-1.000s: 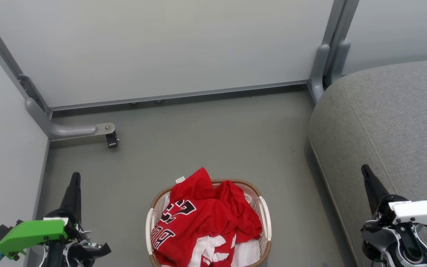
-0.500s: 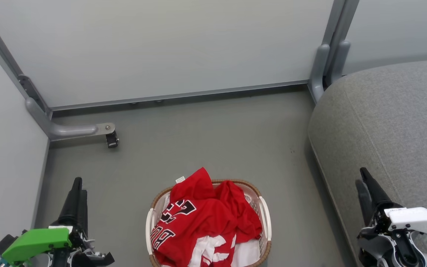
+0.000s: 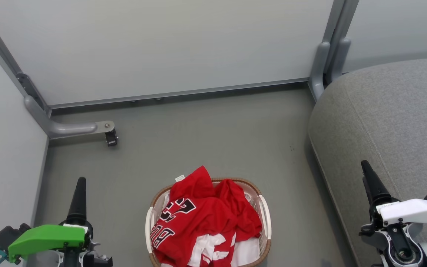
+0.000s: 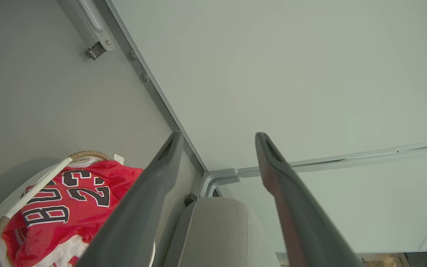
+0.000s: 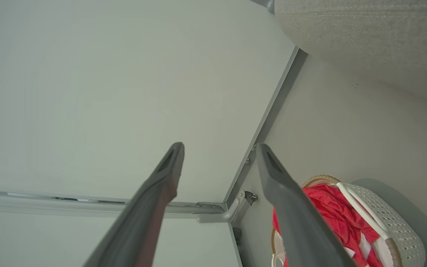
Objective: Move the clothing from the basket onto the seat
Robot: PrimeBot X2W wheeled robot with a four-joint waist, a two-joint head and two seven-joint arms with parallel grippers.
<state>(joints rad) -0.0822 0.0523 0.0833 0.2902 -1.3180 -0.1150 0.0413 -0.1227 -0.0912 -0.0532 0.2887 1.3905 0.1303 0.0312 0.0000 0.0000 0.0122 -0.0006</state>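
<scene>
Arms sit low at either side of my head view, fingers aimed up toward the far wall. Left pincer, under its green cover, hangs over the floor to the left of the basket. Through its wrist camera I see the two dark fingers spread wide with nothing between them, so it is released. Right pincer, under its white cover, shows against the edge of the seat. Its wrist camera gives me the same: fingers parted, empty. Clothing lies in the basket, heaped above the rim, red with white stripes toward the near end. The basket stands on the floor between the two arms, apart from the seat on my right. On the fabric I read a black, white-edged "23" and, next to it, letters starting "BU"; the rest is lost in folds. A small white tag sticks out at the far edge of the heap, its print too small for me to read.
</scene>
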